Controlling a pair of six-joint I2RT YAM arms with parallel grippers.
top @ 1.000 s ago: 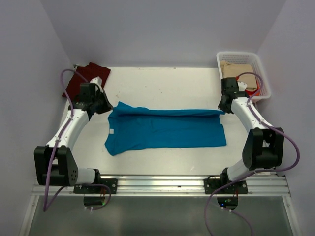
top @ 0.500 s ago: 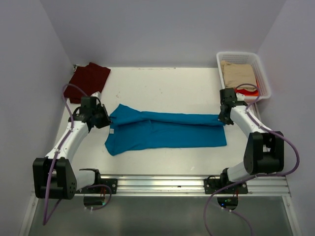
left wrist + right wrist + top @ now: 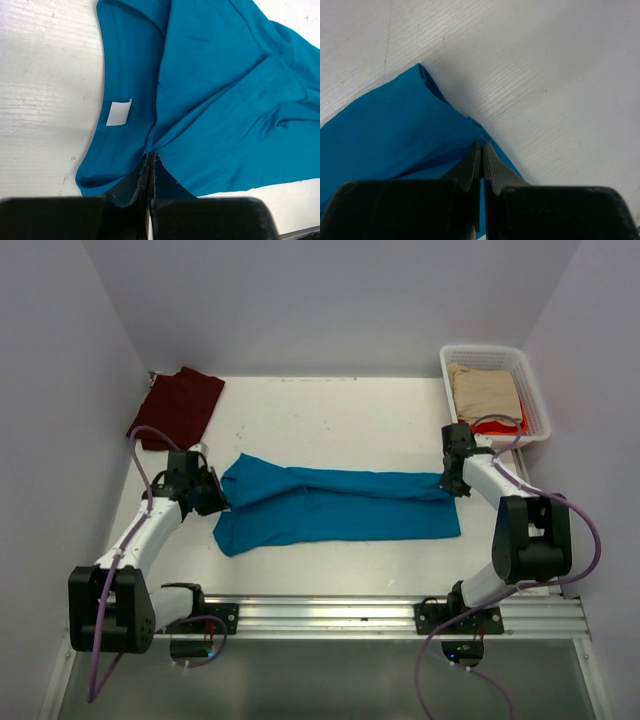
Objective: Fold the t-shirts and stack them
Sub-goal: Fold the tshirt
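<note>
The teal-blue t-shirt lies across the middle of the table, doubled lengthwise into a long band with its collar end at the left. My left gripper is shut on that collar end; in the left wrist view, folds of the teal cloth run into the closed tips, with a white neck tag beside them. My right gripper is shut on the shirt's right far corner, where the cloth meets the tips. The dark maroon t-shirt lies at the back left corner.
A white plastic basket stands at the back right with beige cloth and something red-orange inside. Pale walls close in the white table on three sides. The arms' rail runs along the near edge.
Both grippers have moved toward the near edge, each still holding the teal shirt. The lifted far edge has come down over the lower layer.
</note>
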